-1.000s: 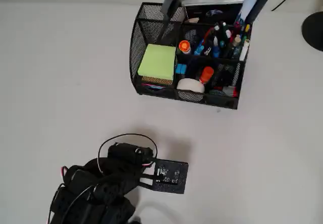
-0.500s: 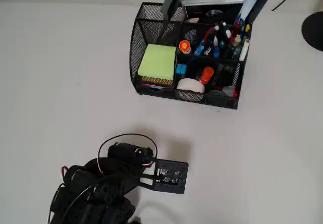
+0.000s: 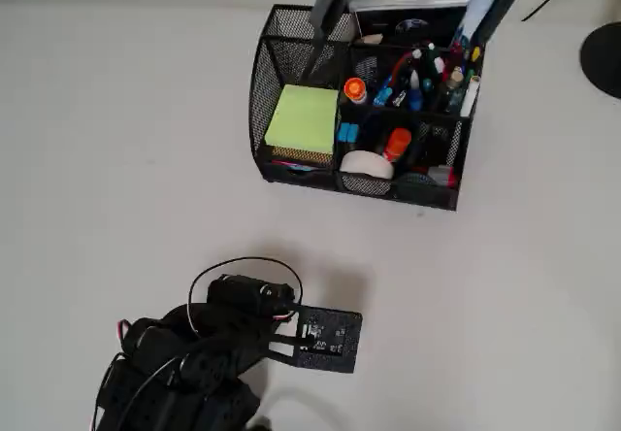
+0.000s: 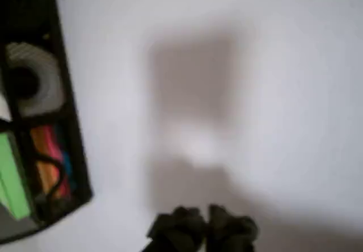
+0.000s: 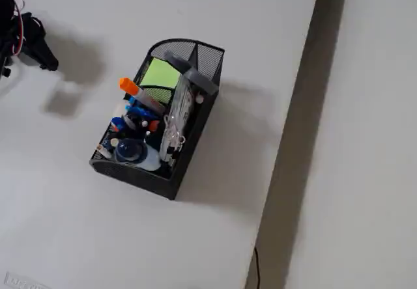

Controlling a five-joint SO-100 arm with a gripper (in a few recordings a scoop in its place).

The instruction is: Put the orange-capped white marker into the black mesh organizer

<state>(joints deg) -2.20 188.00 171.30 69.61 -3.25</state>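
The orange-capped white marker (image 3: 354,89) stands upright in a middle compartment of the black mesh organizer (image 3: 260,72), just right of a green sticky-note pad. In the fixed view its orange cap (image 5: 129,86) pokes above the organizer (image 5: 195,139). My arm (image 3: 194,363) is folded at the bottom left of the overhead view, well in front of the organizer. In the wrist view my gripper (image 4: 204,229) sits at the bottom edge with its dark tips together and nothing between them, over bare table. The organizer's corner (image 4: 68,121) is at the left there.
The organizer also holds several coloured pens (image 3: 427,77), a stubby orange-red item (image 3: 396,144) and a white tape roll (image 3: 366,164). A black round base (image 3: 606,57) stands at the far right. The table's edge (image 5: 293,126) runs down the right of the fixed view.
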